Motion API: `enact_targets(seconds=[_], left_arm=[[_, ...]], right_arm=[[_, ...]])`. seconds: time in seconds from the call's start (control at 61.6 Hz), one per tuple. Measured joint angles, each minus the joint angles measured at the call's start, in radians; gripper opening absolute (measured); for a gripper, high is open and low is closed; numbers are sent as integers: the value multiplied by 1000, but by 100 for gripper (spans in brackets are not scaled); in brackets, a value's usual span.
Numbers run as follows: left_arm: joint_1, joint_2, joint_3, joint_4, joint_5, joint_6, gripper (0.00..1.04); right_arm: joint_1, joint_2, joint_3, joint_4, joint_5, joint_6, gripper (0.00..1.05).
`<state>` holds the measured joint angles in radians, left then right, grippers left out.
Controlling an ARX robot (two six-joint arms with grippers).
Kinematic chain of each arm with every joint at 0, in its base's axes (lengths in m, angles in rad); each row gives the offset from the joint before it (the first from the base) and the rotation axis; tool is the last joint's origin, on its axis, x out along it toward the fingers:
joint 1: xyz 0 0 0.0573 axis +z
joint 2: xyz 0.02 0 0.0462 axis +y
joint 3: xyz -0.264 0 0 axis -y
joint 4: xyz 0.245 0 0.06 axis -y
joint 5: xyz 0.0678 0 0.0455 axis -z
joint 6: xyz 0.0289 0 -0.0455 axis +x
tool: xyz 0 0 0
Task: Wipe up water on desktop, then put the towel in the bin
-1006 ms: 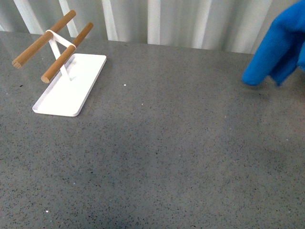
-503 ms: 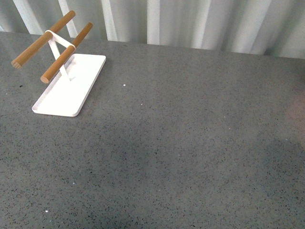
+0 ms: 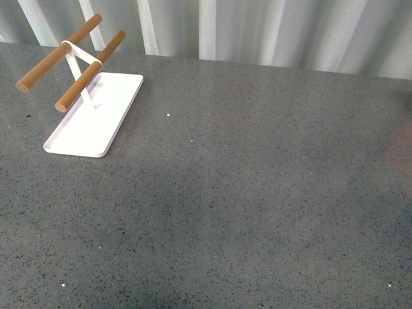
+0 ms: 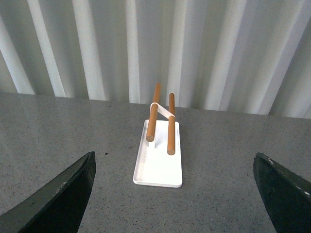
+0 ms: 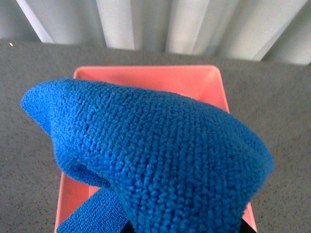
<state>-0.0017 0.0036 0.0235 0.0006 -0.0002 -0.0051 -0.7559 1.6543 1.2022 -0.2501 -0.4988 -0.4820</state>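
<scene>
Right wrist view: towel (image 5: 155, 150) hangs bunched over the pink bin (image 5: 146, 80), filling most of the frame. Right gripper itself is hidden behind the cloth, so I can't tell its jaw state directly; the towel looks suspended, so my read is it's gripped.

Front view shows bare desktop (image 3: 244, 206), no towel and no arm in frame. No puddle I can make out there, so wiping looks done and the drop is the step in hand.

Left gripper (image 4: 180, 189) is spread wide and empty, facing the white tray (image 4: 158, 170) with its wooden dowel rack (image 4: 162, 119), far left on the desktop.

Risks:
- A fold of the towel trails toward the bin's near edge. Release now and it may drape over the rim instead of landing inside.
- Microfibre can snag on the fingers and come back up with the arm.
- Bin is shallow; thick cloth may tip out.
</scene>
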Motion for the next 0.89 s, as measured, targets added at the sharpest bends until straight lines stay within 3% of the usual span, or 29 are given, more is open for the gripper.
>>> enact_targets(seconds=[0.243, 0.422, 0.617, 0.892], left_arm=[[0, 0, 0, 0, 0, 0, 98], [0, 0, 0, 0, 0, 0, 98], [0, 0, 0, 0, 0, 0, 98], [0, 0, 0, 0, 0, 0, 98]], right_arm=[[49, 214, 1, 13, 214, -12, 4], [110, 277, 34, -14, 275, -8, 4], [146, 278, 87, -29, 304, 16, 35], [130, 278, 83, -48, 308, 18, 76]])
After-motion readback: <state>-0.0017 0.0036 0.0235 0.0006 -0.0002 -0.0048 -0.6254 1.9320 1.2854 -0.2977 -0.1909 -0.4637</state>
